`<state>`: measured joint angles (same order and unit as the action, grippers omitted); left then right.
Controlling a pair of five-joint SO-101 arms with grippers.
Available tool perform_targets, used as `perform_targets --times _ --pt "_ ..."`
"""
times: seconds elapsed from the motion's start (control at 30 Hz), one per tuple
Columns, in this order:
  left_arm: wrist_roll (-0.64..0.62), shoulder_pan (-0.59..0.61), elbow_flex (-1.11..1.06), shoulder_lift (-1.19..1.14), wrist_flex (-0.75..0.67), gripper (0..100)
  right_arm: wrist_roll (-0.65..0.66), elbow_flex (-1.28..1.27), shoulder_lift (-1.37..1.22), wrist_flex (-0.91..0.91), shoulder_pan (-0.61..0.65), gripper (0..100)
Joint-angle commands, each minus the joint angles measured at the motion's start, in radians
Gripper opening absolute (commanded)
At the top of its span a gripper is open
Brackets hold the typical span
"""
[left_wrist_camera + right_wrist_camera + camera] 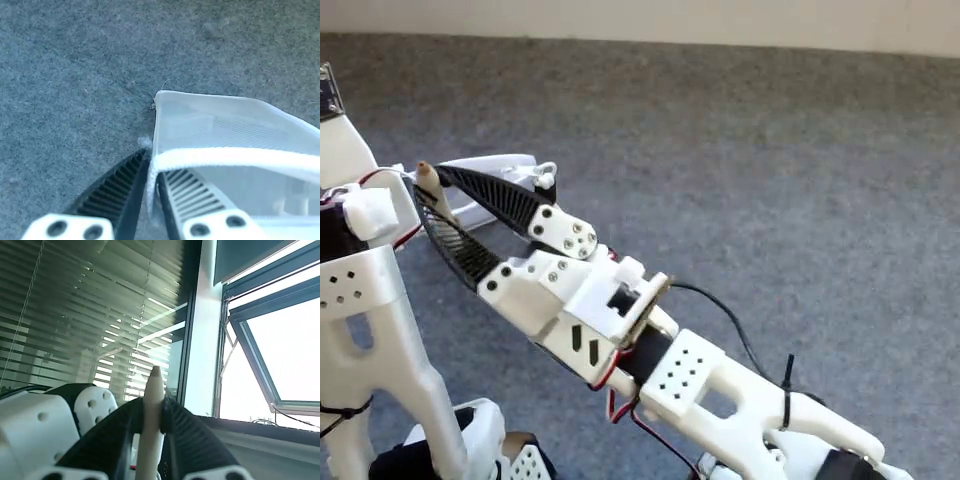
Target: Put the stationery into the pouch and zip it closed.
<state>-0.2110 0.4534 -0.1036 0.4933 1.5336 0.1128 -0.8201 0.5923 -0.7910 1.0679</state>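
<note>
In the left wrist view, my left gripper (152,166) is shut on the thick rim of a white see-through mesh pouch (225,125), which is held up above grey carpet. In the high view, my right arm stretches from the lower right toward the upper left. Its gripper (431,193) is shut on a cream pen (425,177), with the pen's tip poking past the fingertips. A bit of the white pouch (508,163) shows just behind those fingers. The right wrist view has the pen (154,385) upright between the black fingers of the right gripper (152,409).
Grey carpet (770,170) covers the whole surface, with open room to the right and far side. The white body of the left arm (365,300) stands close at the left, beside the right gripper. Windows and blinds show behind in the right wrist view.
</note>
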Motion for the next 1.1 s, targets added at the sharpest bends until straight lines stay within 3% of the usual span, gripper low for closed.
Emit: perform_targets --times 0.0,0.2,0.43,0.73,1.07 --pt "-0.011 -0.015 0.008 0.019 -0.02 1 0.009 0.134 -0.073 -0.042 -0.082 0.5" --pt "-0.011 -0.015 0.008 0.019 -0.02 1 0.011 0.199 -0.242 -0.232 -0.165 0.5" --pt "-0.011 -0.013 0.008 0.019 -0.02 1 0.012 0.217 -0.348 -0.237 -0.159 0.5" --pt "-0.011 -0.013 0.008 0.019 -0.021 1 0.008 0.211 -0.286 -0.232 -0.13 0.5" --pt "-0.011 -0.008 0.008 0.019 -0.02 1 0.012 0.217 -0.456 -0.232 -0.111 0.5"
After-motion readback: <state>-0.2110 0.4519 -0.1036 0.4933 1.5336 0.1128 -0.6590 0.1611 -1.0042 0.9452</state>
